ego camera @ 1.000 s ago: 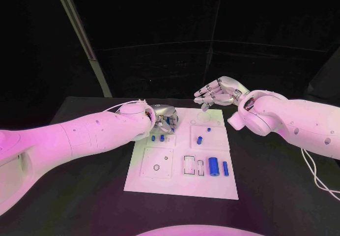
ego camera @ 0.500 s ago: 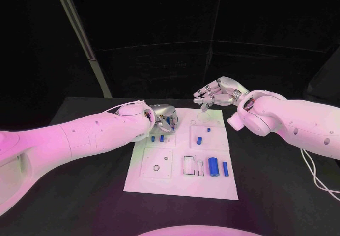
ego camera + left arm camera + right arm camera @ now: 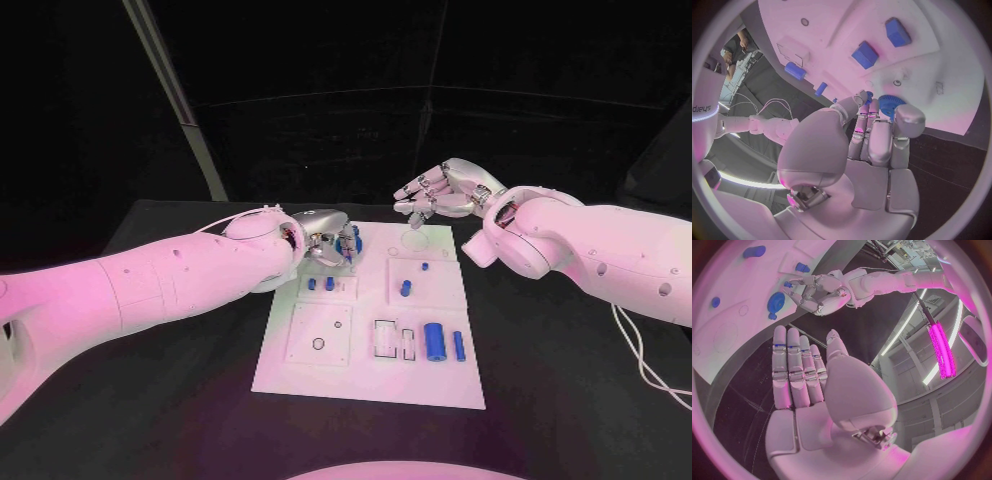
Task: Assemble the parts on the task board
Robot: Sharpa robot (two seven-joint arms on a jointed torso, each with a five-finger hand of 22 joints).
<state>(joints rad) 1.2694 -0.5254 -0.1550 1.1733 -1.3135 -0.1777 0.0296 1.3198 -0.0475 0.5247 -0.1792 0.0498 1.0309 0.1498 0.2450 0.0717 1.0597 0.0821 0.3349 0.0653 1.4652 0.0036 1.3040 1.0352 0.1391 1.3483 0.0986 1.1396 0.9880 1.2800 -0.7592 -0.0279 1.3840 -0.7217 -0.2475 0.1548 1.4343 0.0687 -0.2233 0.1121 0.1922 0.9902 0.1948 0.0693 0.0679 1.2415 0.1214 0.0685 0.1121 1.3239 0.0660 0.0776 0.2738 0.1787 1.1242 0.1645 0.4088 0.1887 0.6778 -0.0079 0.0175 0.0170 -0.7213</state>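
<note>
Over the task board's (image 3: 368,385) far left corner, the left hand (image 3: 326,237) pinches a small blue part (image 3: 891,104) in its fingertips, probably lined up there to seat it on a peg. Right hand (image 3: 444,192) hovers at the far edge, fingers loose and straight, holding nothing, likely just staying clear.

task board (image 3: 368,375): white plate, flat mid-table, long side running away from the robot | blue gear (image 3: 891,104): toothed disc up at the far-left corner, beside left hand (image 3: 870,145) fingers | blue parts: tall cylinder (image 3: 434,338) and slim bar (image 3: 459,343) lying near right edge, two small pegs (image 3: 320,284) standing left-centre
</note>
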